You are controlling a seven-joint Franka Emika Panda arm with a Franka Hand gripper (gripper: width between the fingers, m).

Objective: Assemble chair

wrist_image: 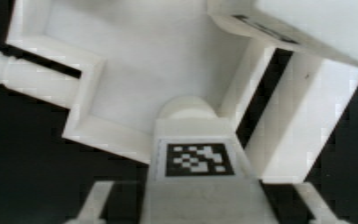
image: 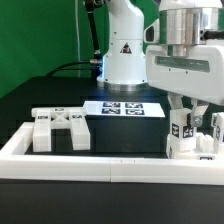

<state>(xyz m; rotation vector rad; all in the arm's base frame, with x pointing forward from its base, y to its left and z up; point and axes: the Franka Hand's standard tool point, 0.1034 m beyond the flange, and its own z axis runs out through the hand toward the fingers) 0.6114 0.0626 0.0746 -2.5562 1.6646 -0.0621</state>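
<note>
My gripper [image: 186,116] is at the exterior view's right, low over the table. Its jaws stand on either side of a white chair piece [image: 183,130] with a black-and-white tag, and look shut on it. In the wrist view my gripper [wrist_image: 208,206] has the tagged piece [wrist_image: 197,150] filling the space between the fingers [wrist_image: 112,200]. Beyond it lie larger white chair blocks [wrist_image: 140,70]. More tagged white chair pieces [image: 207,140] stand right beside the held one. A flat white chair piece with cross-shaped ribs [image: 60,128] lies at the exterior view's left.
The long low white border rail [image: 100,166] runs along the front and up the left side. The marker board [image: 125,108] lies flat in the middle, in front of the robot base [image: 125,55]. A green curtain hangs behind.
</note>
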